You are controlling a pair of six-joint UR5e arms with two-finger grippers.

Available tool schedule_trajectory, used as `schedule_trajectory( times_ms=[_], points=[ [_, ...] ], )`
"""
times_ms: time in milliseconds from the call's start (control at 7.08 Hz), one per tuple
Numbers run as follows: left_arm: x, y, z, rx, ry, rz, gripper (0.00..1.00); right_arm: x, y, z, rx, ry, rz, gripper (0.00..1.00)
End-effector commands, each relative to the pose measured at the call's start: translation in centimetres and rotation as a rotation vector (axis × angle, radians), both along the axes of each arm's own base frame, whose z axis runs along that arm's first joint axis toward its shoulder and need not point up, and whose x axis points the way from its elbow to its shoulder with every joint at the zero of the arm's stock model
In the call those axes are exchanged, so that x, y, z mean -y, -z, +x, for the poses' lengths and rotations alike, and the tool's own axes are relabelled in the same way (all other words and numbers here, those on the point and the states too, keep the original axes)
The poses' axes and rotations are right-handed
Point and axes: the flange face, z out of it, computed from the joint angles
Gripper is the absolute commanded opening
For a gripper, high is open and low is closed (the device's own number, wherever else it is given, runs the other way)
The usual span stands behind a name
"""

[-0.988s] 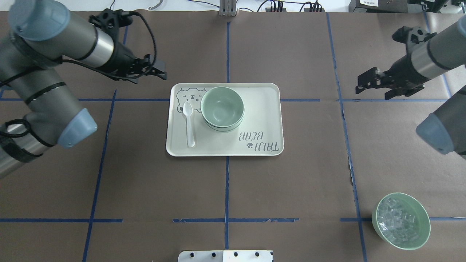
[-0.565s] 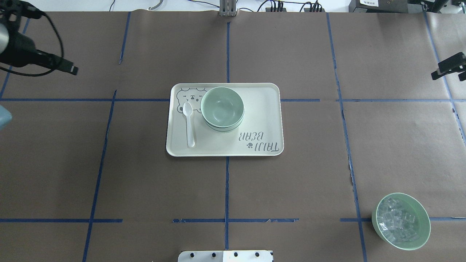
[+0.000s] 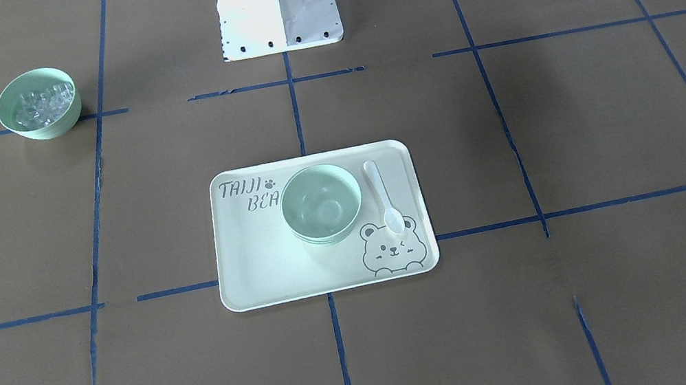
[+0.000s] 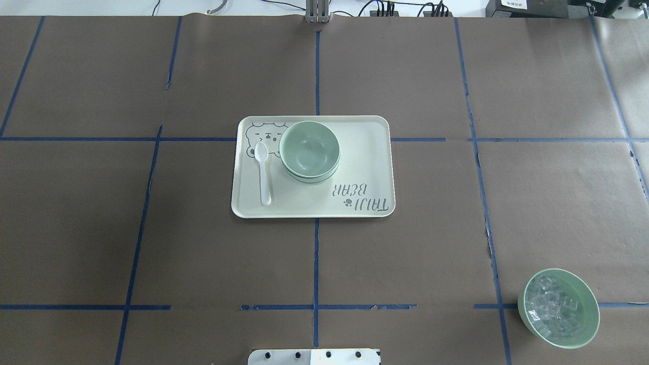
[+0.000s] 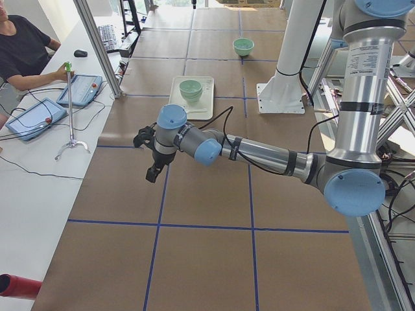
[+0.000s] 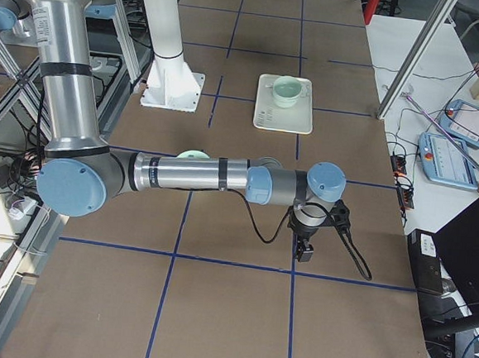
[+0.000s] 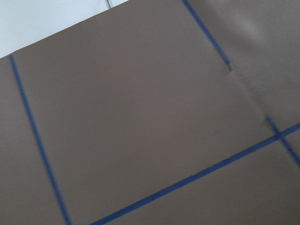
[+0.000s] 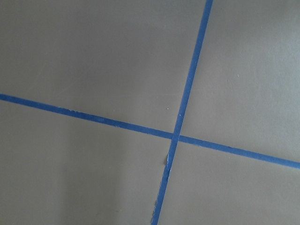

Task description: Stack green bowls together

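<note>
The green bowls sit nested in one stack on the bear-printed tray, with the lower rims showing under the top bowl. The stack also shows in the front-facing view, the left view and the right view. My left gripper hangs over bare paper far from the tray, seen only in the left view. My right gripper hangs over bare paper, seen only in the right view. I cannot tell whether either is open or shut. Both wrist views show only brown paper and blue tape.
A white spoon lies on the tray beside the stack. A green bowl of clear ice-like cubes stands at the near right. The robot's white base is at the near edge. An operator sits beyond the table's far side.
Both arms have swung outward and left the overhead view, the left one to the left, the right one to the right. The bowls, tray and spoon have not moved.
</note>
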Motion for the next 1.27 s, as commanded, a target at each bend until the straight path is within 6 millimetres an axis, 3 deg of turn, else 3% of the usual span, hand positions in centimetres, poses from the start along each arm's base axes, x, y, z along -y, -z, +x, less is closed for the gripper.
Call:
schedule_trajectory(
  times_ms=[0,706,847,1129],
  points=[
    [-1.9,-2.5,-1.8,-0.085,-0.036,-0.204,1.00,0.4,4.0,0.3,-0.014,0.016,-0.033,1.00],
    [-1.6,-2.8,-1.7,-0.080,-0.041,-0.199,1.00,-0.2,3.2,0.0,0.005,0.009,-0.051,1.00],
    [-1.0,-1.2,-1.7,-0.075,-0.041,-0.118,1.00,-0.3,3.4,0.0,0.004,0.011,-0.042,1.00],
    [-0.5,-1.8,-1.7,-0.075,-0.047,-0.125,1.00,-0.2,3.0,-0.3,-0.006,0.013,-0.053,1.00]
  ],
)
